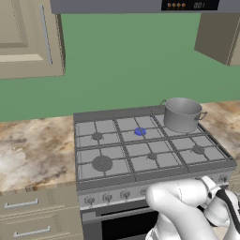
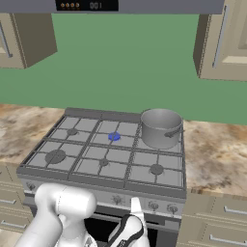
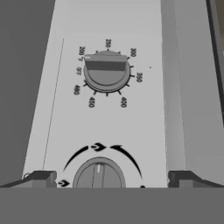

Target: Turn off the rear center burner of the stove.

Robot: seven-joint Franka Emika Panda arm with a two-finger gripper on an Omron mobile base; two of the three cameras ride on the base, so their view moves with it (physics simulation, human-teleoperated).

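We face a kitchen wall painted green, with beige cabinets hanging to either side and a marble-patterned counter running along it. Down at the grey control panel of the stove, our claw stands spread wide, its two dark fingertips set well apart with nothing between them but a round burner knob, which sits in the gap without either tip touching it. Black curved arrows arc over this knob. Farther along the panel in the hand view is a second dial ringed with temperature numbers, a dark bar across its face.

From the base cameras we see the white arm bent low in front of the black oven door, beneath the row of small knobs. Up on the grates, the rear center burner glows blue in the middle of the far row. Just to its right, on the far right burner, stands a grey steel pot with side handles. The large grey burner disc lies at the near left. Above, a dark hood panel shows small lights and digits.
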